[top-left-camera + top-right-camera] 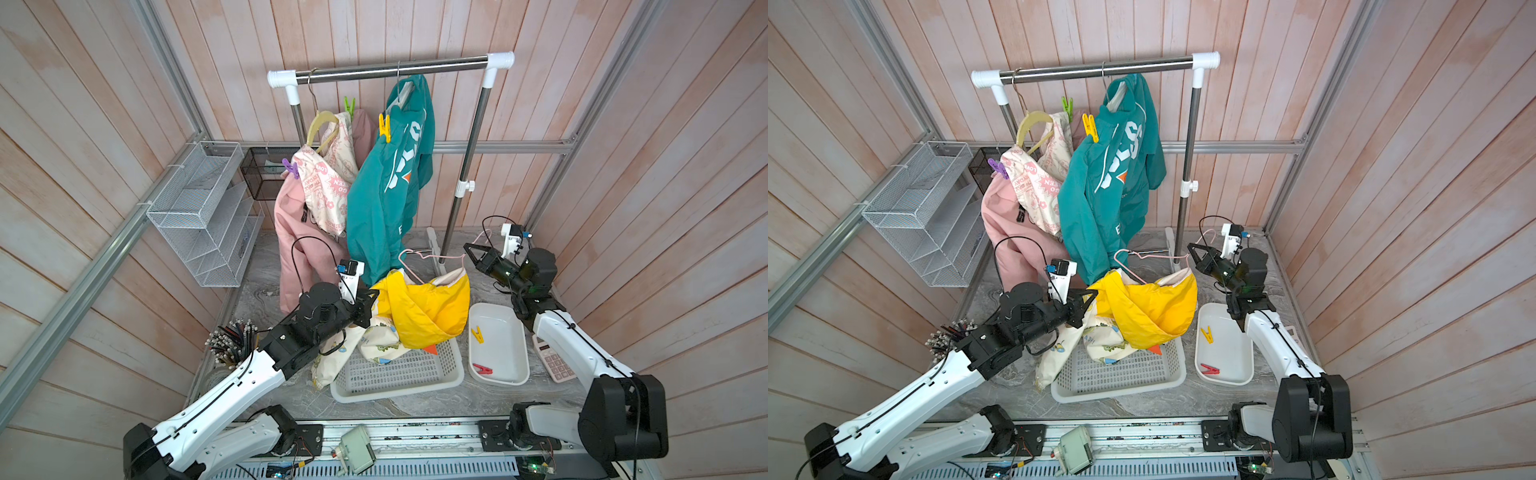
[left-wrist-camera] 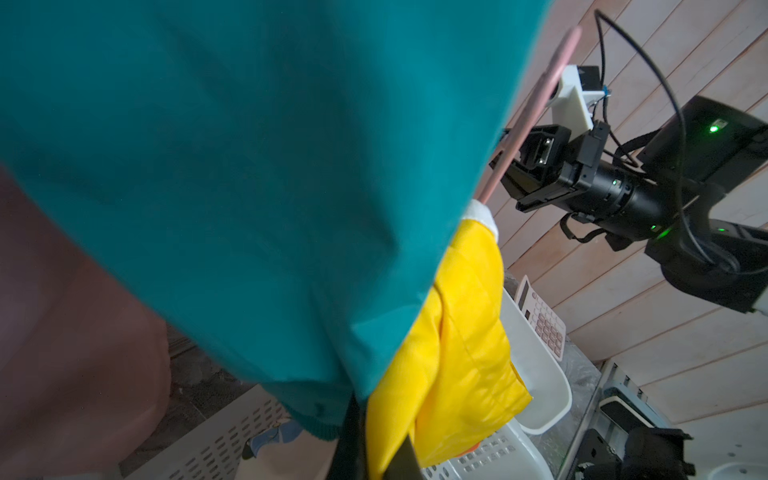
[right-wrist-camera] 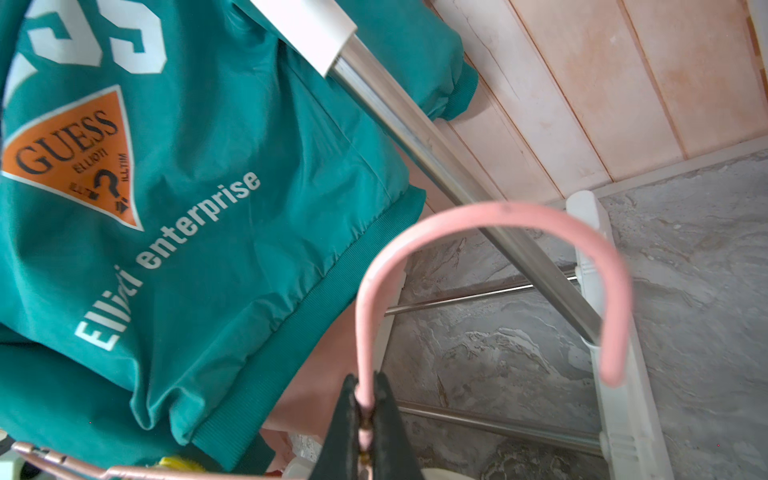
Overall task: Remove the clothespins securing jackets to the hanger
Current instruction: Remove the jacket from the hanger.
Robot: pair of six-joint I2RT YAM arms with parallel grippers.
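Two jackets hang on the rack: a pink jacket (image 1: 295, 232) with a purple clothespin (image 1: 291, 168) and a green clothespin (image 1: 349, 106), and a teal jacket (image 1: 382, 199) with a yellow clothespin (image 1: 385, 129). A yellow jacket (image 1: 428, 309) droops over the basket from a thin pink hanger (image 1: 432, 257). My left gripper (image 1: 374, 297) (image 2: 380, 432) is shut on the yellow jacket's fabric. At the hanger's other end my right gripper (image 1: 467, 247) (image 3: 365, 380) is shut on its hook (image 3: 498, 212). A yellow clothespin (image 1: 477, 334) and a red clothespin (image 1: 482, 369) lie in the tray.
A white slotted basket (image 1: 415, 374) sits under the yellow jacket, with a white tray (image 1: 503, 353) to its right and a calculator (image 1: 555, 361) beyond. A pencil bundle (image 1: 232, 340) stands at the left. A wire shelf (image 1: 203, 208) hangs on the left wall. The rack's rail (image 1: 390, 70) spans the back.
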